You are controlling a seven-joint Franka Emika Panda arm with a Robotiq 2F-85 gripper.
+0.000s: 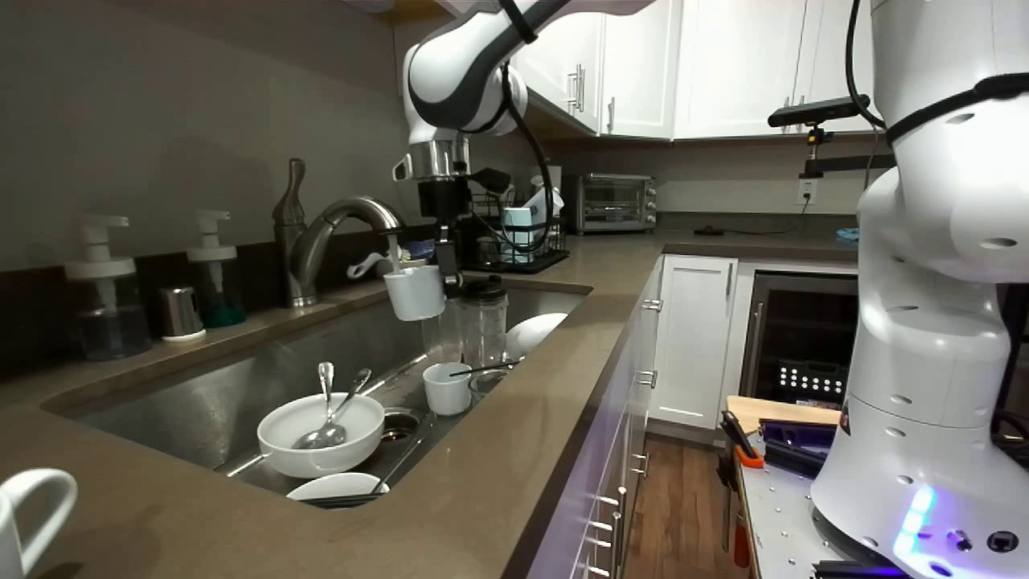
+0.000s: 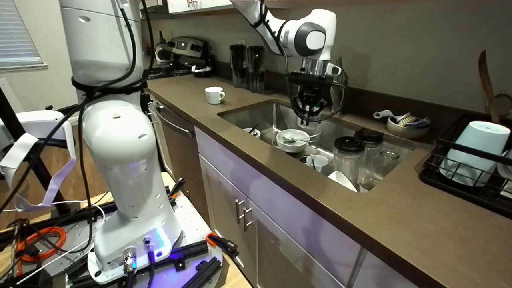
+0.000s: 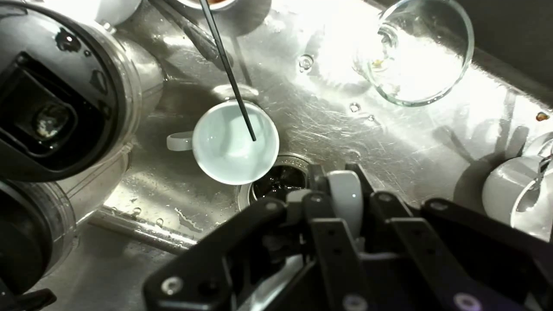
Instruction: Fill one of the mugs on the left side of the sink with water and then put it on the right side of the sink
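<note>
Hand (image 3: 339,179) grasping mug (image 1: 416,294) above sink (image 1: 189,414) crowded with bowl (image 1: 321,461), spoon (image 1: 325,437), lidded containers (image 2: 348,161).

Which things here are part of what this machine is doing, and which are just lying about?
Part of the job:
held mug
gripper
faucet
sink

Just lying about:
counter mug
bowl
soap bottles
dish rack
toaster oven

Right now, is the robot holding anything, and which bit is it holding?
Yes, its gripper is closed on the white mug by its handle.
</note>
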